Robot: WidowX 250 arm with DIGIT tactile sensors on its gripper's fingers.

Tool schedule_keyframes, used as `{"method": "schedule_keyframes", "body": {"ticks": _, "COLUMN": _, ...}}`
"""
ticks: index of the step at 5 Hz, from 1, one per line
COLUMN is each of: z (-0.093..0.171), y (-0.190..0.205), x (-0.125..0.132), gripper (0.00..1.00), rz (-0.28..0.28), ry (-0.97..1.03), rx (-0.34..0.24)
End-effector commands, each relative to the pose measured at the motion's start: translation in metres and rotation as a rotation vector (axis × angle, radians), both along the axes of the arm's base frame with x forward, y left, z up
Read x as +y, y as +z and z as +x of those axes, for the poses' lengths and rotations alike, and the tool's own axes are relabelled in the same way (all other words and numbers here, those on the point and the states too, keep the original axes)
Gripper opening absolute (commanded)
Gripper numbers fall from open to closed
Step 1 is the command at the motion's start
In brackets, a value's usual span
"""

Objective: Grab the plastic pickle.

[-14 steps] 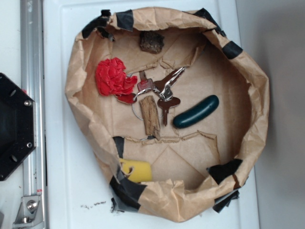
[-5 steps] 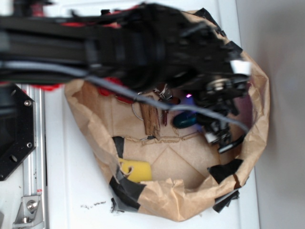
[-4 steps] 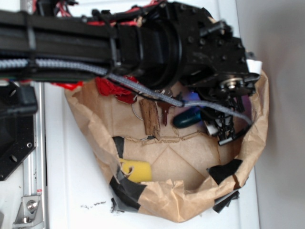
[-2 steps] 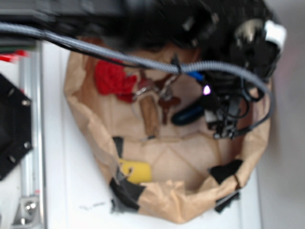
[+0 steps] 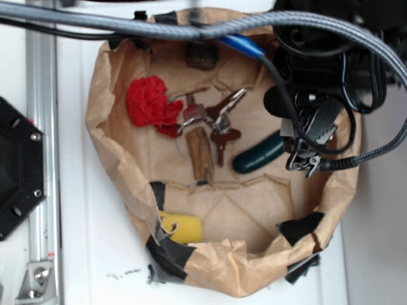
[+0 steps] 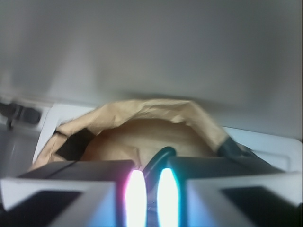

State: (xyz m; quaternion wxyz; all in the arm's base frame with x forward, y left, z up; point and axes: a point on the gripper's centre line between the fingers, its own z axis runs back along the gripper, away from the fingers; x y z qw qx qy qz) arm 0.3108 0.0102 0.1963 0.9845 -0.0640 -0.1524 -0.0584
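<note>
Pickle (image 5: 258, 157), dark green and glossy, lying tilted on the floor of a brown paper bag (image 5: 108, 136), toward its right wall, right end hidden under the gripper (image 5: 304, 162). Gripper hanging over that end amid black cables, open; whether touching the pickle, impossible to tell from either view. Just left of the pickle: keys (image 5: 221, 124) and a brown stick (image 5: 200, 154), near the middle of the bag floor. Red crumpled lump (image 5: 150, 103) toward the left wall, dark brown chunk (image 5: 202, 56) at the far edge, yellow piece (image 5: 181, 227) by black tape at the near rim. Grey braided cable (image 5: 127, 21) crossing the far rim. Wrist view blurred: bag rim (image 6: 142, 111), two glowing lights, parted gripper fingers, the pickle beyond and between them.
</note>
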Motion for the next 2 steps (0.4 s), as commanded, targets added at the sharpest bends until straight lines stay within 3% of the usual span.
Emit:
{"method": "schedule_keyframes", "body": {"ticks": 1, "z": -0.013, "y": -0.061, "x": -0.016, "gripper": 1.0, "rz": -0.05, "ry": 0.285, "rx": 0.014}}
{"method": "schedule_keyframes", "body": {"ticks": 2, "z": -0.003, "y": -0.111, "x": -0.022, "gripper": 1.0, "rz": -0.001, "ry": 0.306, "rx": 0.063}}
